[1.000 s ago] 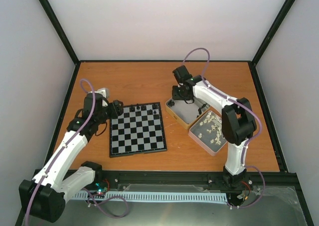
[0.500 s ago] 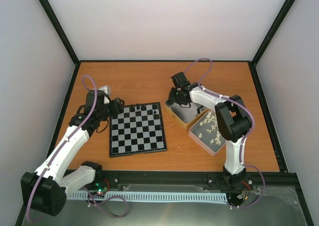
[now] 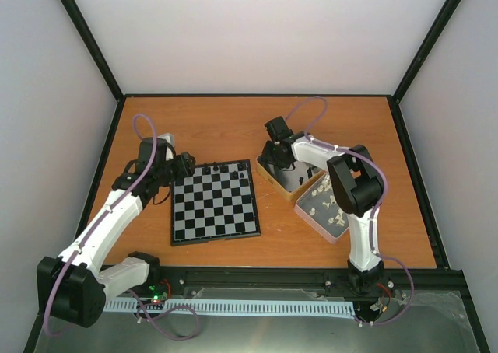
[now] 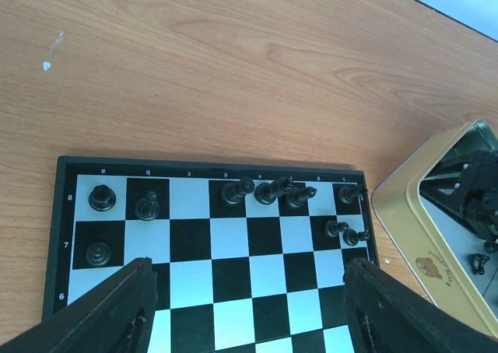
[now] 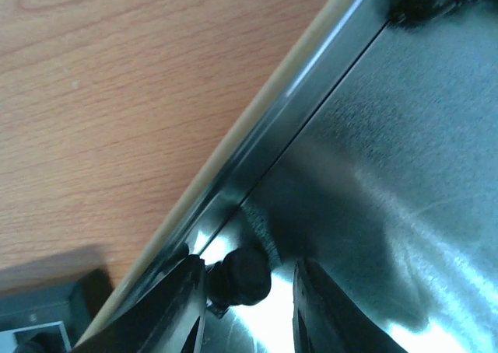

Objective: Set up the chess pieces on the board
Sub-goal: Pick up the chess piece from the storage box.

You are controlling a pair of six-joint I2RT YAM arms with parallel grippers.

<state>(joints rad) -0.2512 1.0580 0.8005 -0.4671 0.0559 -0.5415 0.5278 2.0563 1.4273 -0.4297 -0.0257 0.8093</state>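
The board lies left of centre. Several black chess pieces stand on its far two rows, with more at the corners. My left gripper hovers at the board's far left corner, open and empty, with its fingers wide apart over the board. My right gripper is down in the far-left corner of the gold-rimmed tin. It is open, and a small black piece lies between its fingers, against the left one.
A second tin with several cream-white pieces sits right of the first. More black pieces lie in the first tin. The tin's metal wall runs close beside my right fingers. Black frame rails edge the table.
My right gripper has moved left and down into the tin's corner, around a black piece. My left arm has moved forward slightly at the board's far left corner.
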